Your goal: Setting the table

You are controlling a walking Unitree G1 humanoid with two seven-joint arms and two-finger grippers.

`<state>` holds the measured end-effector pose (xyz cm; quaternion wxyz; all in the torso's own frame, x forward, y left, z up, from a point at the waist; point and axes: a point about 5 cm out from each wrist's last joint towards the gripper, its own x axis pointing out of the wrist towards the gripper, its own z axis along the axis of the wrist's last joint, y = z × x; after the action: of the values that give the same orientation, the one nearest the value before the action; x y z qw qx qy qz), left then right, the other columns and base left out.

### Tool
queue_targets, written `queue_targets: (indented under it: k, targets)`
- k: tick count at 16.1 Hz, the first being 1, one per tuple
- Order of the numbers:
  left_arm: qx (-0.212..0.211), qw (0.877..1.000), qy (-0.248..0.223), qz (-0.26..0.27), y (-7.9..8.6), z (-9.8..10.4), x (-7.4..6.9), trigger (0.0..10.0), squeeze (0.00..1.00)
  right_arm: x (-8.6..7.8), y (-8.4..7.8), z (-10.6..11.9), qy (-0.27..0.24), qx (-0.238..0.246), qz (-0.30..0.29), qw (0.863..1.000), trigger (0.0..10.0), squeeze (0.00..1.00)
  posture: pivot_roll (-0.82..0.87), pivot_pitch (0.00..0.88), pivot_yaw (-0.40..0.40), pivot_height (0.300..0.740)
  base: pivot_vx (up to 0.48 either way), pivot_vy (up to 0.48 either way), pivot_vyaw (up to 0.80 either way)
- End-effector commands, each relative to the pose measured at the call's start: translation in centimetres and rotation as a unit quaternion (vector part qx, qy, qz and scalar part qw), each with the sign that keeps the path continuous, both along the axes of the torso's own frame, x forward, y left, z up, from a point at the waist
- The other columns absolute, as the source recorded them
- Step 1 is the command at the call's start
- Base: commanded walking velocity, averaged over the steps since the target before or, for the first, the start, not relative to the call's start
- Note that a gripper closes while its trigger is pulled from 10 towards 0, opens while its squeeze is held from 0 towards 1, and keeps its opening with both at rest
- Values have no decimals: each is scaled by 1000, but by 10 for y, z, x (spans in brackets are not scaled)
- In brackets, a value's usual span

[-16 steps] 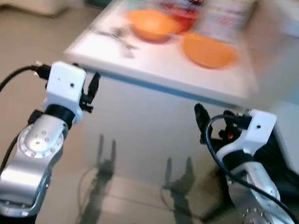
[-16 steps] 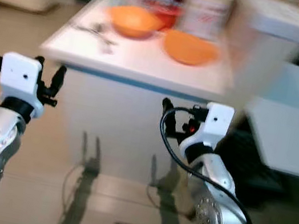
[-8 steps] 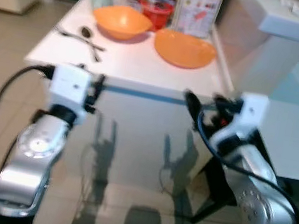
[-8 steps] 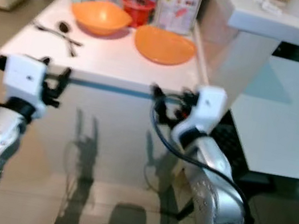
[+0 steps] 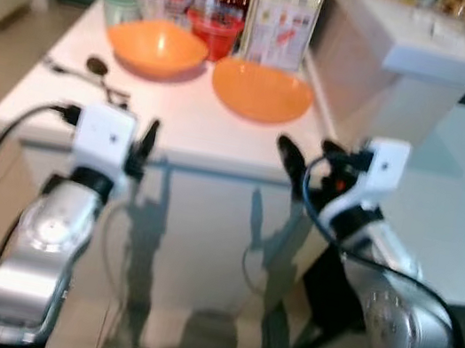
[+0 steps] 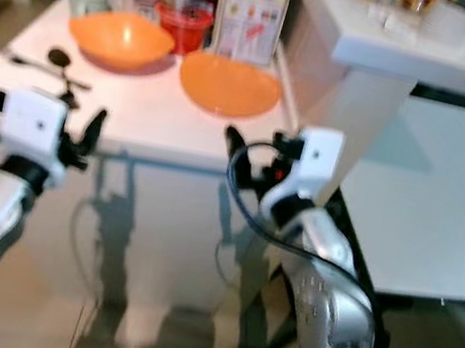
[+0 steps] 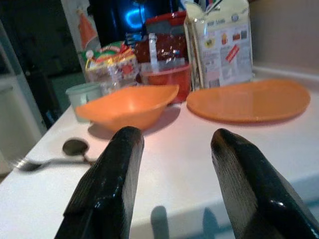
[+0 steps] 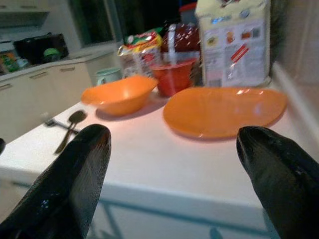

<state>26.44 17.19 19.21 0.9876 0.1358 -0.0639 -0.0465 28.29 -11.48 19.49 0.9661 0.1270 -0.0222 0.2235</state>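
**Both grippers raised at the near edge of the white table**

While both arms are held up in front of the white table (image 5: 220, 140), neither gripper grips anything. Nearest the camera, the left gripper (image 7: 174, 186) sits at the table's near edge on the robot's left, its two black fingers (image 7: 107, 194) spread apart with bare tabletop showing between them. The right gripper (image 8: 184, 174) is at the same near edge toward the robot's right, its fingers (image 8: 70, 184) spread wide, also over bare tabletop and touching nothing.

Past the near edge, toward the left side of the table, a fork (image 7: 35, 162) and a dark spoon (image 7: 75, 147) lie flat, close together. Further in from them stands an orange bowl (image 5: 156, 45), upright. Just beside the bowl, nearer the table's right side, an orange plate (image 5: 262, 90) lies flat; bowl and plate look close but whether they touch cannot be told.

Behind the bowl and plate, along the far part of the table, stand a small pale green cup (image 7: 85, 93) at the left, a bag of packaged food (image 7: 112, 62) next to it, a red container (image 5: 213, 34), and a tall white carton (image 5: 283, 16) with printed pictures, right behind the plate. A darker red jar (image 7: 167, 35) stands behind the red container.

Beyond the table's right side rises a white counter (image 6: 416, 53) with a few blurred items on top.
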Motion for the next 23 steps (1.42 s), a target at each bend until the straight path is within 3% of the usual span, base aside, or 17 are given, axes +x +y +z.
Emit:
queue_targets:
  k: [1, 9, 10, 11, 13, 16, 18, 19, 23]
  targets:
    - [-2, 1000, 2, -20, -9, 0, 0, 10000, 0, 2, -11, -2, 8, -8, -17, 1000, 10000, 0, 63, 0, -68, 740, 341, 0, 0]
    - [5, 1000, 4, -23, -9, 0, 0, 10000, 0, 12, -7, 2, -36, -73, 35, 996, 10000, 0, 71, 0, -71, 740, 341, 0, 0]
    - [6, 1000, 9, -25, -10, -1, -1, 10000, 0, 14, -8, 2, -42, -92, 43, 994, 10000, 620, 74, 0, -74, 740, 281, 0, 0]
    - [15, 999, 15, -35, -12, -2, -2, 10000, 0, 16, -8, 2, -47, -110, 55, 991, 10000, 1000, 74, 0, -74, 740, 0, 0, 0]
    - [27, 998, 21, -44, -14, -4, -4, 10000, 0, 21, -8, 1, -60, -157, 81, 982, 10000, 1000, 79, 0, -79, 740, 0, 0, 0]
    - [31, 997, 39, -64, -20, -7, -4, 10000, 0, 25, -11, -3, -37, -165, 70, 983, 10000, 1000, 79, 0, -83, 740, 0, 0, 0]
    - [14, 997, 42, -60, -21, -7, -1, 10000, 0, 33, -5, -8, -17, -146, 46, 988, 10000, 0, 61, 0, -69, 740, 0, 0, 0]
    - [15, 997, 42, -61, -22, -7, -1, 10000, 0, 35, -3, -9, -16, -144, 44, 988, 10000, 0, 61, 0, -69, 740, 0, 0, 0]
    - [18, 997, 39, -63, -22, -5, 1, 10000, 0, 77, 19, -13, 20, -131, 56, 990, 10000, 0, 63, 0, -72, 740, 0, 0, 0]
